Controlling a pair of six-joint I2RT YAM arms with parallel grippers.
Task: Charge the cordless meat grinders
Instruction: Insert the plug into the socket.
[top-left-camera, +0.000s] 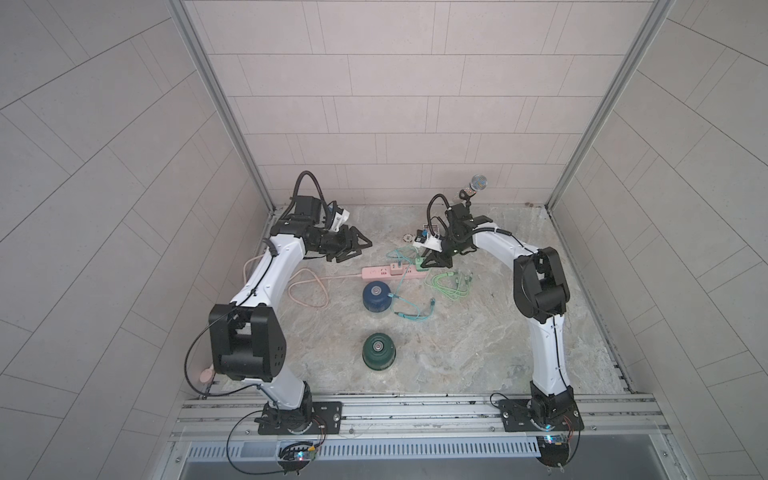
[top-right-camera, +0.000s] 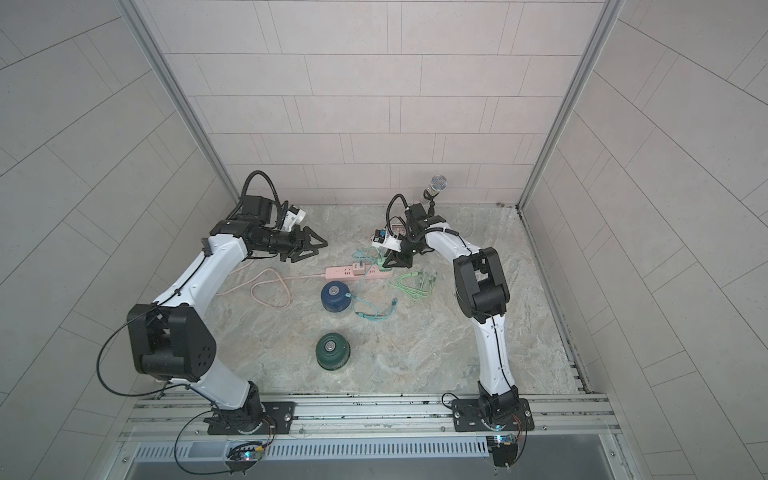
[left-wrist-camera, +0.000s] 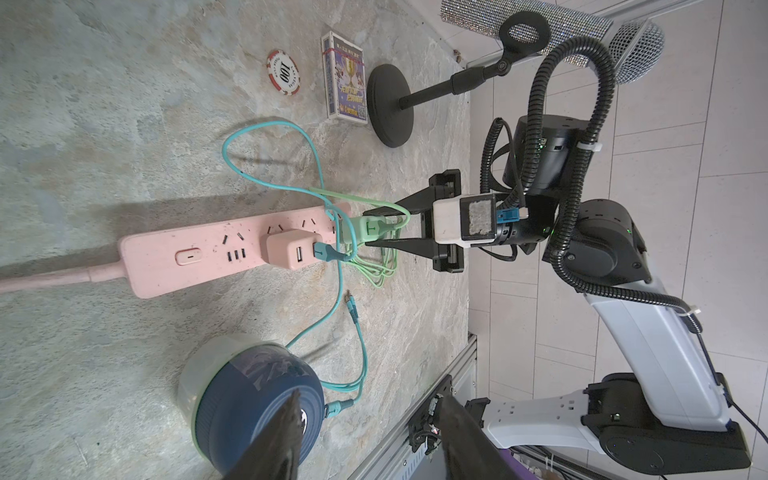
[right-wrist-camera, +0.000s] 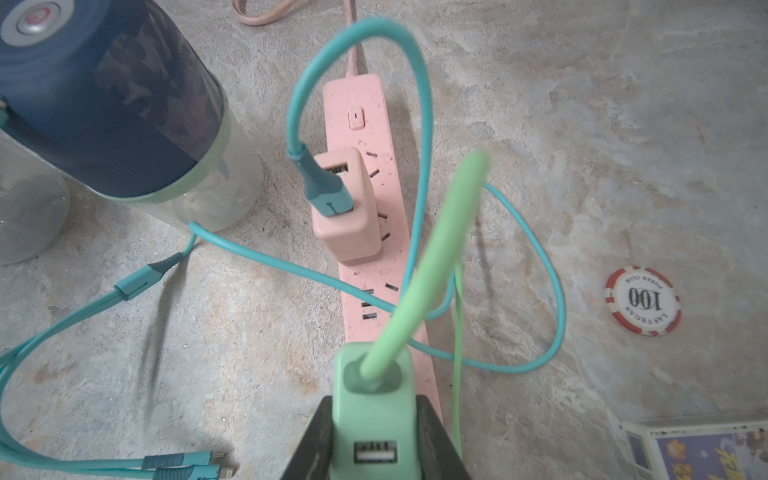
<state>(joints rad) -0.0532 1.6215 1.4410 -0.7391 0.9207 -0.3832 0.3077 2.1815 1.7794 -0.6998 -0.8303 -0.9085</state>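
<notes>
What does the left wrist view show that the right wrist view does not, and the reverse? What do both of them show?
Only the left wrist view: the microphone stand and the right arm, seen from outside.
Only the right wrist view: the empty USB port on the green charger.
Both: the dark blue grinder, the pink power strip, the teal cable, the poker chip, and the right pincer shut on the green charger.

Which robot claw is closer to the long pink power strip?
Right. The right gripper, clamping a mint-green charger, is at one end of the pink power strip; the left gripper stands apart, off its cord end.
</notes>
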